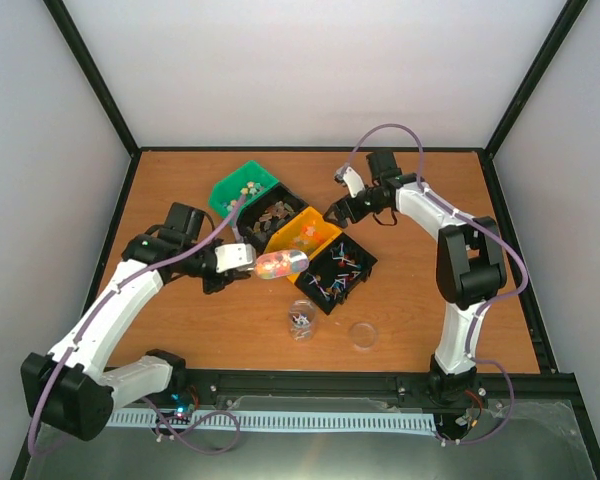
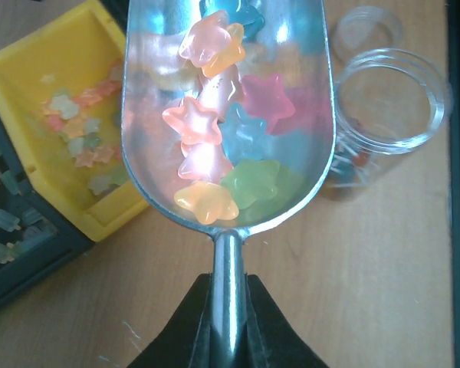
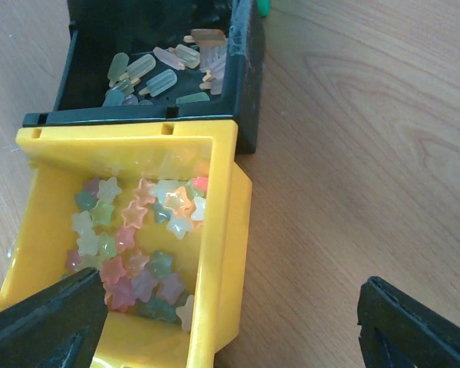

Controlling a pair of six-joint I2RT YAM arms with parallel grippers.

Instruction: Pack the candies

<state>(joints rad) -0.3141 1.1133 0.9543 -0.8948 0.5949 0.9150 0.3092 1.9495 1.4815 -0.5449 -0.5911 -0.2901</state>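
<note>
My left gripper is shut on the handle of the silver scoop. The scoop holds several star-shaped candies in pink, orange, green and blue. It hovers beside the clear jar, which has a few candies at its bottom. From above, the scoop sits between the bins and the jar. My right gripper stands open, its fingers straddling the right wall of the yellow bin, which holds more star candies.
A black bin of lolly-shaped candies lies behind the yellow one. A green bin, a black bin of brownish pieces and a black bin of small lollipops cluster mid-table. The jar's lid lies right of the jar.
</note>
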